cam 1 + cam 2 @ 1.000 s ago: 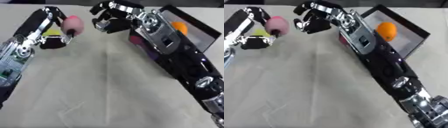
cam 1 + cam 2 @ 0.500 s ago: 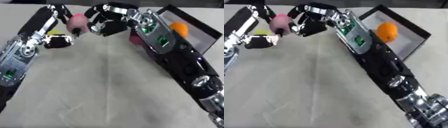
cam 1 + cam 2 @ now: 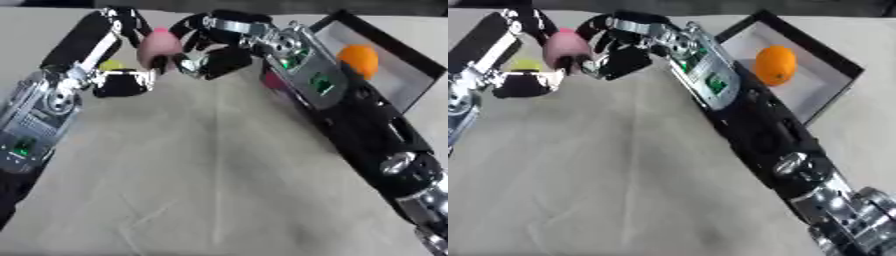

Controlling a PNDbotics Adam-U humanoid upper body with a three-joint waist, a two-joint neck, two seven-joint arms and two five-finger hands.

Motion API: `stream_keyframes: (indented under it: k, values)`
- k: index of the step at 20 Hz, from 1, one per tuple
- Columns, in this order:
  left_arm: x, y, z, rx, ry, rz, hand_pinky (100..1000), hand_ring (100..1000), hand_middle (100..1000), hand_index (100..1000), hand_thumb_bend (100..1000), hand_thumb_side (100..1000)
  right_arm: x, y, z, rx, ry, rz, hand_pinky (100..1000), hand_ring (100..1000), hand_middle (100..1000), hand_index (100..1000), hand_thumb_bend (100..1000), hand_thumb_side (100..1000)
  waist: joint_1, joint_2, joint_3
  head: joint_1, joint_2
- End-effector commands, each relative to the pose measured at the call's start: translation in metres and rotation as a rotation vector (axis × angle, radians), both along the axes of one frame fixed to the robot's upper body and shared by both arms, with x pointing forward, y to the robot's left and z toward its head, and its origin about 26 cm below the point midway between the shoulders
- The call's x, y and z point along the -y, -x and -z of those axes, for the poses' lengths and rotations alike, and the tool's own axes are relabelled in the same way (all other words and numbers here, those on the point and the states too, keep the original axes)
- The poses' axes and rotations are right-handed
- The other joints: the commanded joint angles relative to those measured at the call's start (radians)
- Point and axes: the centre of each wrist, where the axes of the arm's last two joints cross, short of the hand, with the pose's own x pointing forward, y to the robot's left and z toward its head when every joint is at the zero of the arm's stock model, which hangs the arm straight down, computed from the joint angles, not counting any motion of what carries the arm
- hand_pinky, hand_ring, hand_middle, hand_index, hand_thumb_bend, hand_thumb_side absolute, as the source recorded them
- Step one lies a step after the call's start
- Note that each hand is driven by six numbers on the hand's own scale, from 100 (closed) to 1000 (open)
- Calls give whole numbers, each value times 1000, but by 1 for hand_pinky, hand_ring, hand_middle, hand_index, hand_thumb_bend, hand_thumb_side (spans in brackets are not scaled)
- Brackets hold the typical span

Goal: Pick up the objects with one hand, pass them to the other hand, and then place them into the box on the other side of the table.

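The pink, round, smooth object (image 3: 159,46) is up at the far side of the beige cloth-covered worktop (image 3: 219,190), held above it, and it is about as wide as it is tall. It looks matte, a soft pale pink with a brighter pink patch at the top, with its lower edge hidden behind dark fingers.

The left robot hand (image 3: 131,75) has it: black fingers curl around the pink object from the left and from below. Right against the object's right side sits the right robot hand (image 3: 210,55), fingers curved and spread toward it, close enough to touch or nearly so; whether those fingers actually grip cannot be told from here.

Just left of the pink object, tucked behind the left robot hand, there's a small yellow-green round thing (image 3: 525,64) on the worktop, mostly covered. To the right of the pink object, well apart, lies the black-rimmed shallow box with a pale floor (image 3: 824,95), and inside it a round orange fruit (image 3: 775,65) rests toward the near-left part of the floor.

Between the pink object and that box runs the right forearm (image 3: 710,85), black and silver with a green-lit panel, crossing diagonally over the box's left edge. A dark purplish patch peeks out beneath this forearm, too hidden to make out.
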Motion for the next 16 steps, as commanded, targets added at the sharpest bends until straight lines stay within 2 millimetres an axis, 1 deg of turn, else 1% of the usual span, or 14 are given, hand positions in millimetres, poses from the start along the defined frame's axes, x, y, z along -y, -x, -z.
stream_keyframes:
  k: [1, 3, 5, 6, 9, 10, 14, 16]
  values:
    - [5, 5, -13, 40, 8, 31, 735, 549, 618, 613, 179, 210, -5, 2, -8, 26, -1, -11, 890, 839, 869, 893, 100, 420, -9, -35, 2, -4, -6]
    - [6, 5, -14, 40, 11, 41, 735, 548, 618, 613, 178, 210, -1, 2, -9, 28, -3, -8, 889, 834, 863, 881, 100, 412, -10, -34, 2, -4, -6]
    - [8, 6, -14, 39, 13, 51, 734, 546, 617, 613, 178, 211, 3, 3, -10, 31, -19, 1, 883, 815, 829, 839, 100, 386, -11, -34, 2, -5, -7]
    - [8, 7, -14, 38, 14, 55, 734, 545, 617, 613, 178, 211, 5, 4, -11, 32, -32, 8, 878, 794, 783, 789, 100, 360, -11, -33, 2, -5, -7]
    - [9, 7, -14, 33, 18, 64, 734, 545, 617, 613, 179, 210, 9, 6, -13, 30, -82, 36, 872, 762, 717, 720, 100, 329, -12, -33, 3, -6, -7]
    - [9, 7, -13, 30, 19, 66, 734, 544, 617, 613, 178, 211, 10, 6, -13, 28, -97, 44, 869, 738, 670, 672, 100, 302, -12, -33, 3, -6, -7]
    - [11, 8, -13, 22, 24, 72, 734, 542, 616, 613, 177, 211, 10, 8, -13, 16, -151, 66, 855, 676, 574, 576, 100, 270, -12, -33, 2, -7, -7]
    - [11, 8, -13, 18, 28, 72, 733, 540, 616, 617, 174, 213, 10, 8, -13, 13, -176, 71, 845, 644, 542, 542, 100, 239, -12, -33, 2, -7, -7]
